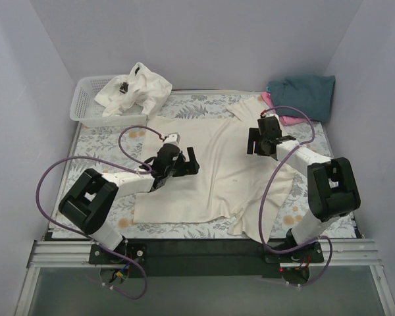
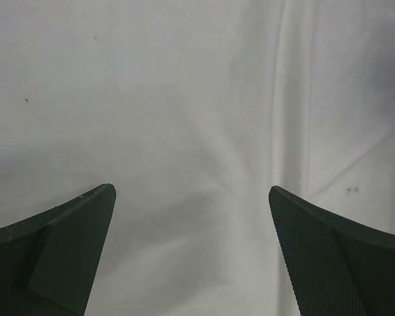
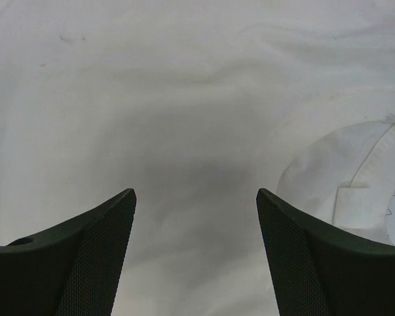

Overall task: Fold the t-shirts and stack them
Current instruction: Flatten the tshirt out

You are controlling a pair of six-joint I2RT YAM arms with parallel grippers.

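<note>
A cream t-shirt [image 1: 217,172] lies spread flat on the floral table. My left gripper [image 1: 184,162] is open and empty just above its left part; the left wrist view shows only its cloth [image 2: 197,99] between the fingers. My right gripper [image 1: 260,140] is open and empty above its upper right part, near the neck; the neck opening [image 3: 345,174] shows at the right of the right wrist view. A dark teal t-shirt [image 1: 304,93] lies folded on a pink one [image 1: 286,118] at the back right. Another off-white t-shirt [image 1: 135,89] with a black neck label hangs out of the basket.
A white lattice basket [image 1: 89,105] stands at the back left. The floral table cloth [image 1: 99,141] shows around the spread shirt. Purple cables loop from both arms. Grey walls close in the left, back and right.
</note>
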